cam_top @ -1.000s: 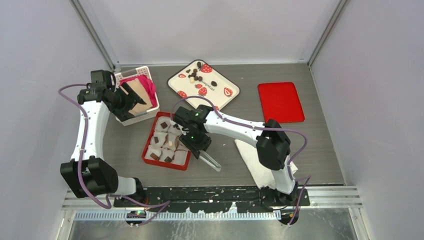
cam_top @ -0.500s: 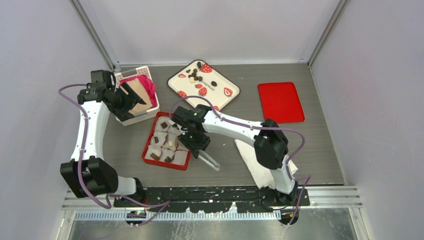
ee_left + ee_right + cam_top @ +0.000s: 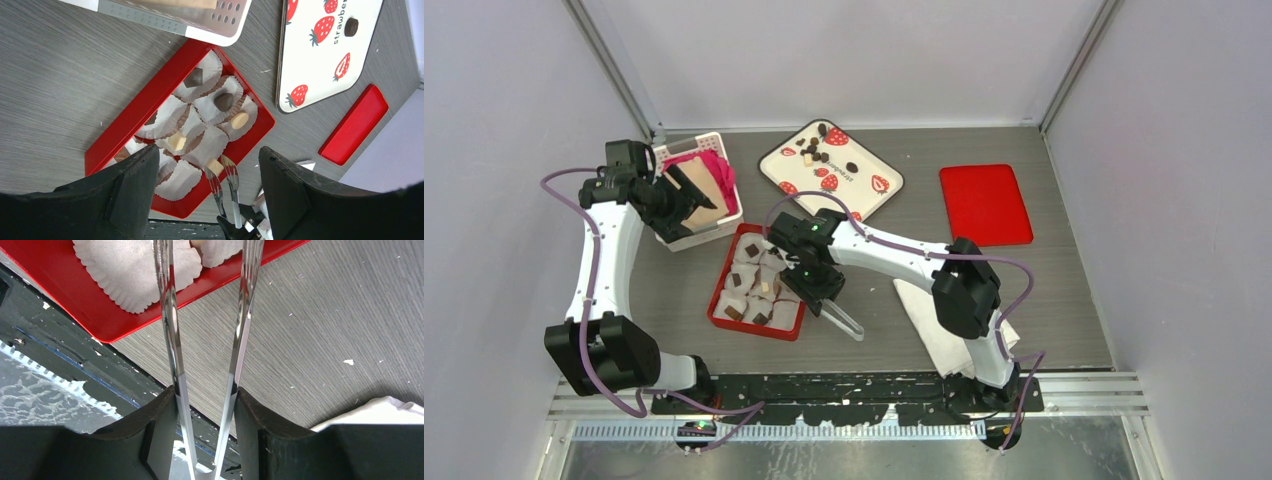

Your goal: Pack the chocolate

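Observation:
A red box [image 3: 764, 331] holds several white paper cups, some with chocolate in them: a dark piece [image 3: 223, 101], a cream round [image 3: 239, 120] and a cream cube [image 3: 176, 141]. More chocolate [image 3: 814, 152] lies on the strawberry tray [image 3: 864, 185]. My right gripper [image 3: 817, 290] is shut on metal tongs [image 3: 170, 340] at the box's near right corner. The tong tips stand either side of a cream cube [image 3: 215, 166] over a cup. My left gripper [image 3: 686, 195] is open and empty, high beside the white basket.
A white basket [image 3: 686, 240] with a pink cloth stands left of the tray. A red lid [image 3: 984, 203] lies at the right. A white cloth [image 3: 944, 325] lies under the right arm. The table's front edge runs just in front of the tongs [image 3: 60, 355].
My right gripper with the tongs has shifted slightly left over the box. The left arm has not moved.

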